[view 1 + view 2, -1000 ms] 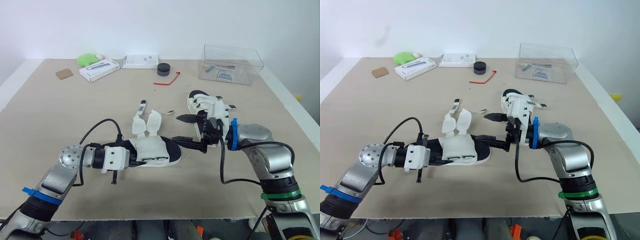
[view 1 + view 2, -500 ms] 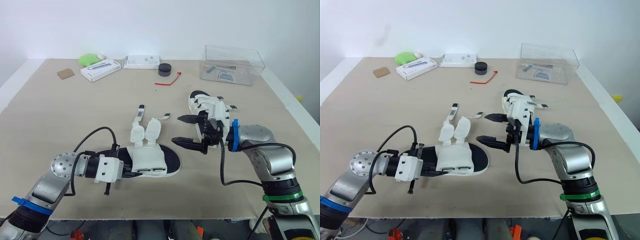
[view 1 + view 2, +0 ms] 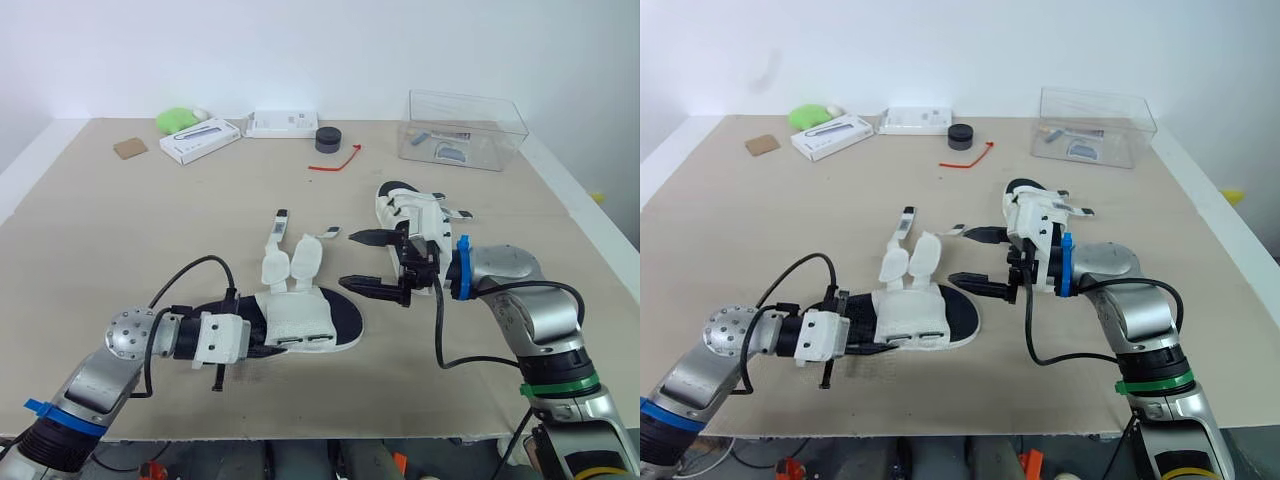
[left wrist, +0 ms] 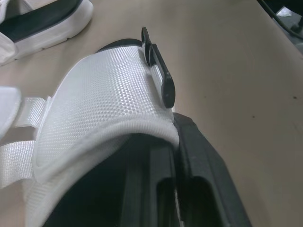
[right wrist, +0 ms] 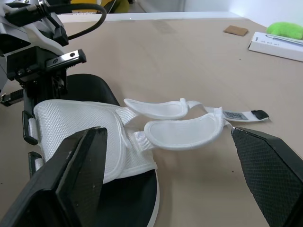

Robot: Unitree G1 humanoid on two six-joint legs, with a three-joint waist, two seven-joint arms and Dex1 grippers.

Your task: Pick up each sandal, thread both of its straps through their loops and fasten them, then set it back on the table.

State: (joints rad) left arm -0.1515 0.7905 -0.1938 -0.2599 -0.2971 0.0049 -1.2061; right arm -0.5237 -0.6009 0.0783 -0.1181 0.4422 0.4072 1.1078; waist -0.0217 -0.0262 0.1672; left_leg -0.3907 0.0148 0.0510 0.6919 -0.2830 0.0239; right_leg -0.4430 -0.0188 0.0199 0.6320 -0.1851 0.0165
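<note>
There are two sandals on the beige table [image 3: 130,240] and two pincers.

The left arm lies low, its forearm reaching forward and toward the robot's right. The left pincer [image 3: 268,345] is clenched on the near white mesh sandal with a black footbed [image 3: 305,318]. In the left wrist view its two black fingers [image 4: 208,194] sit close together, with the edge of the mesh upper caught between them. This sandal rests flat on the table straight ahead of the left pincer, its toe pointing toward the right pincer.

Its two white padded straps [image 3: 305,260] are undone and splayed on the table beyond the left pincer, side by side, tails running away from it. Two black loops [image 4: 160,75] stand on the side of the upper just beside the left pincer's outer finger, with nothing threaded through them.

The right arm is bent at the elbow, forearm turned toward the robot's left. The right pincer [image 3: 350,260] is released, its black fingers [image 5: 75,184] spread wide. The near sandal's toe lies just beside its nearer finger, and both loose straps show between the fingers in the right wrist view.

The second white sandal with a black footbed [image 3: 415,212] sits just behind the right pincer's wrist.

Well beyond both pincers are two flat white boxes [image 3: 198,138], one black round puck [image 3: 327,139], one red cord [image 3: 337,161] and one clear plastic box [image 3: 465,130].
</note>
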